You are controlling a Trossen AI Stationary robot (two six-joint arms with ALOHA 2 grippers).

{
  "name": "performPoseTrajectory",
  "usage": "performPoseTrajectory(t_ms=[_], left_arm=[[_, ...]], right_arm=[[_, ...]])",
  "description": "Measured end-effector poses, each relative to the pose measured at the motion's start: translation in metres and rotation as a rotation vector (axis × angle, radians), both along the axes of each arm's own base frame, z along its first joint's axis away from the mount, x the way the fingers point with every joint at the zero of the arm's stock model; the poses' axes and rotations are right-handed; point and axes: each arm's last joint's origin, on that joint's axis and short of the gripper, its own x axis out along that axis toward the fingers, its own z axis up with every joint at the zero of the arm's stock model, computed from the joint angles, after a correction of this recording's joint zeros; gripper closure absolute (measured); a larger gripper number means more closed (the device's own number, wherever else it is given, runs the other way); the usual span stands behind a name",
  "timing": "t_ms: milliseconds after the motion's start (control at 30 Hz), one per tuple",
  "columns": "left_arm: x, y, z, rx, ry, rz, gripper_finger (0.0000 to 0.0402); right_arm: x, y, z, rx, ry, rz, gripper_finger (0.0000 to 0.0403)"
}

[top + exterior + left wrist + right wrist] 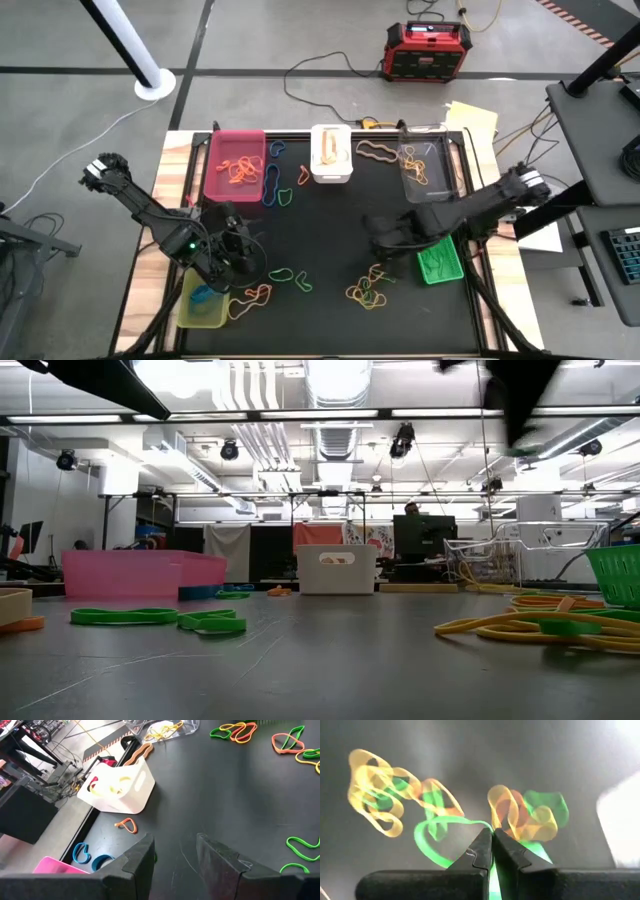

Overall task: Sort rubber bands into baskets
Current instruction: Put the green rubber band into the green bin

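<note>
My right gripper [492,831] is shut on a green rubber band [436,826] and hangs over the table's middle right [384,238], above a loose heap of yellow, orange and green bands [368,292]. The green basket [438,263] stands just to its right. My left gripper [175,854] is open with nothing between its fingers, held over the near left of the table [236,250] beside the yellow-green basket [203,302]. More bands [286,274] lie flat on the black mat. The pink [235,165], white [331,153] and clear [425,165] baskets line the far edge. My right gripper pinches a thin stretch of the green band's loop [479,823] between its two fingertips, coming from above and pointing down. The rest of the loop curls out below and beside the fingers, slack, above the blurred heap on the mat.
Blue and green bands [277,190] lie by the pink basket, and a tan band [376,152] lies between the white and clear baskets. A red-and-black power box [428,50] and cables sit on the floor beyond the far edge. Bare mat lies in the middle.
</note>
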Motion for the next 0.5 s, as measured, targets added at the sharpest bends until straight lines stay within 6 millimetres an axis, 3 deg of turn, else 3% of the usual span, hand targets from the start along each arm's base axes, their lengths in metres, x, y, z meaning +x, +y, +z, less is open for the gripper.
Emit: performPoseTrajectory(t_ms=[233, 500], left_arm=[[0.000, 0.000, 0.000, 0.014, 0.000, -0.005, 0.0270], [0.001, 0.001, 0.001, 0.043, -0.029, 0.017, 0.0270]], right_arm=[[-0.062, 0.005, 0.000, 0.032, 0.225, -0.337, 0.0394], [-0.097, -0.001, -0.023, 0.071, 0.353, -0.552, 0.0394]])
